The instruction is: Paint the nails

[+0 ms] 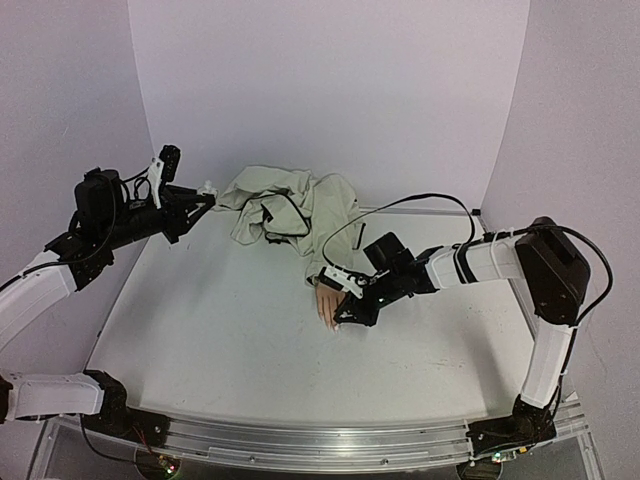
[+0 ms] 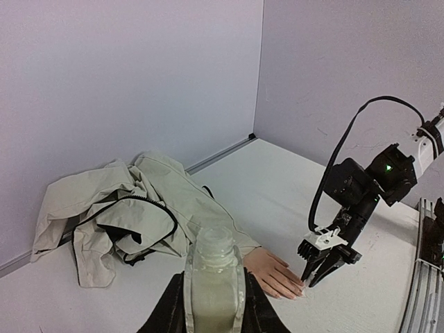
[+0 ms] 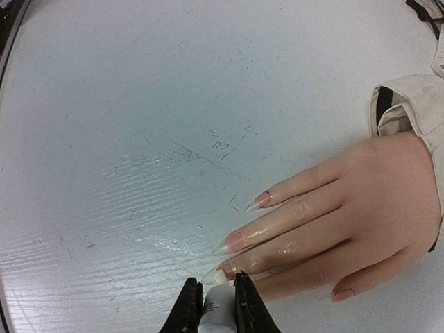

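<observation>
Nails: long, pointed, glassy tips on the fingers of a pale peach, life-size mannequin hand.
Place: hand flat, palm down, near the middle of the scuffed white table; fingertips toward the near edge, wrist tucked into the cuff of a crumpled beige jacket.
Look: see-through toward the points, pinkish at the base on the two upper fingers in the right wrist view. Nail on the short lowest digit darker, reddish-brown. One finger's nail hidden behind the tool.
Done: judged partway at most. Wet-looking sheen along the middle fingers. Cannot tell whether the pink is polish or moulded colour.
Step in hand: third nail under the tool tip, probably being coated.
Right gripper: fingers clamped on a short white applicator stub, its end touching that nail.
Left gripper: fingers clamped on a small frosted white bottle, uncapped and upright, raised at the far left, well apart from the hand.
Left to do: likely the rest of this nail, the hidden one, and any nail now clear to its point.
</observation>
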Robot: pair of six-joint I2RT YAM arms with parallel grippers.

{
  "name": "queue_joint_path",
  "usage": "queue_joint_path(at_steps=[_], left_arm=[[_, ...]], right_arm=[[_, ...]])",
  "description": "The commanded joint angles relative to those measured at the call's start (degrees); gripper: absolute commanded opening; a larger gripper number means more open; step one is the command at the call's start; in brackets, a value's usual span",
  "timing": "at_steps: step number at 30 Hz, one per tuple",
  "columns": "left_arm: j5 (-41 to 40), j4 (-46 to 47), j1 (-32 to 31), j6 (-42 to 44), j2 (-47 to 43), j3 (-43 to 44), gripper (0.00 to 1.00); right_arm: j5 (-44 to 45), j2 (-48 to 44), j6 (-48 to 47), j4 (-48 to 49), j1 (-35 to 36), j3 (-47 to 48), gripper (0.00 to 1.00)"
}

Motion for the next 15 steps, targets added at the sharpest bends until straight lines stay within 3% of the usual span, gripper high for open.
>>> queue_joint_path(at_steps=[1, 15], left_arm=[[1.2, 4.5, 0.3, -0.7, 0.1, 0.7, 0.0], [1.3, 4.5, 0.4, -0.7, 0.2, 0.6, 0.0]], right_arm=[[-0.1, -0.3, -0.3, 0.0, 0.4, 1.6, 0.0], [-0.6, 0.0, -0.2, 0.2, 0.5, 1.9, 0.0]])
